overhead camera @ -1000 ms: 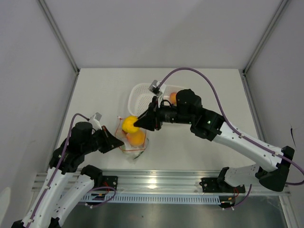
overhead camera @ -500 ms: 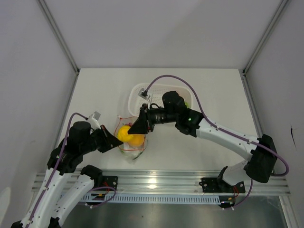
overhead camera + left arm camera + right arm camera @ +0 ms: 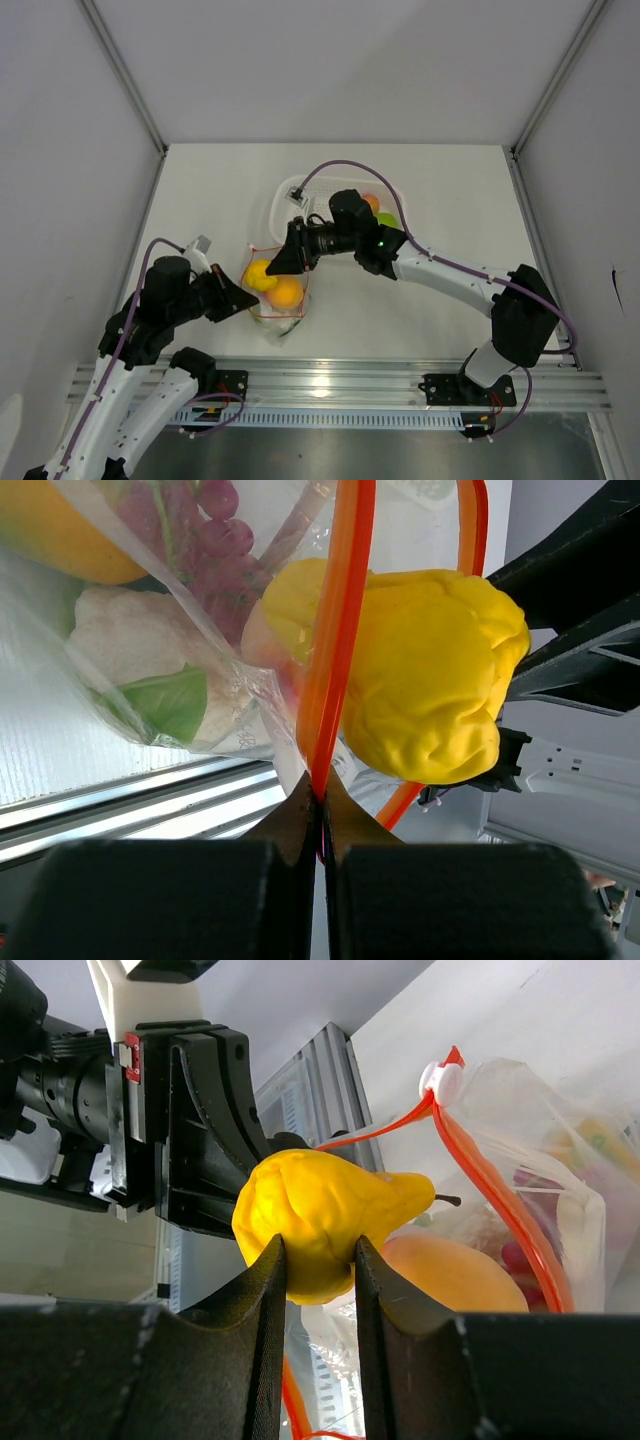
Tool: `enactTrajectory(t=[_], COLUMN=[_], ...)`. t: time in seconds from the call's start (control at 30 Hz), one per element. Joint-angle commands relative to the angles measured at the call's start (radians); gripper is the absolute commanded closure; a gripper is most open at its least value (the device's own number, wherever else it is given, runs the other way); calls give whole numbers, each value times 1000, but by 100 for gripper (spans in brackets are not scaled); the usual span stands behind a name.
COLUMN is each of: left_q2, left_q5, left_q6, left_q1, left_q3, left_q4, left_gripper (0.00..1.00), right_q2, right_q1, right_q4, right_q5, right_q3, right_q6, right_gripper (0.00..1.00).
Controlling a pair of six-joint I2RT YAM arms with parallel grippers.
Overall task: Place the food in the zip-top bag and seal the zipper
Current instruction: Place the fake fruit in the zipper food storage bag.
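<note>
- The left hand (image 3: 320,815) is pinched shut on the zipper (image 3: 336,630). It holds one lip of the zip-top bag (image 3: 140,610) up, and the mouth gapes just past its fingertips.
- The right hand (image 3: 318,1260) grips a yellow pear (image 3: 330,1205) round its middle. It holds it in that mouth, facing the left hand.
- Beneath the pear, inside the bag, lie an orange fruit (image 3: 450,1272), grapes (image 3: 205,535) and cauliflower (image 3: 120,640).
- The pear looks light and firm, so a side pinch should suit it.
- The bag is floppy and slick, and the stiffer zipper strip is probably the surest hold.
- More food lies in the basket (image 3: 280,200) behind the right hand.
</note>
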Motion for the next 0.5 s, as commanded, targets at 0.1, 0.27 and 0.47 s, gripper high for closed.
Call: enactTrajectory(t=[0.1,0.27,0.47], left_q2=[-14,-25,-28], left_q5=[16,16,23], left_q6=[-12,-18,-20], left_q1=[2,2,2], left_q3=[41,46,41], left_q4=[7,5,9], left_gripper=[99,99,100], right_q2=[43,115,175], right_q1=[-13,-8,18], right_q4=[-17,-66,-128], right_q5=[36,79,131], right_q3=[46,103,161], right_q6=[-77,-118,-154], right_gripper=[82,81,70])
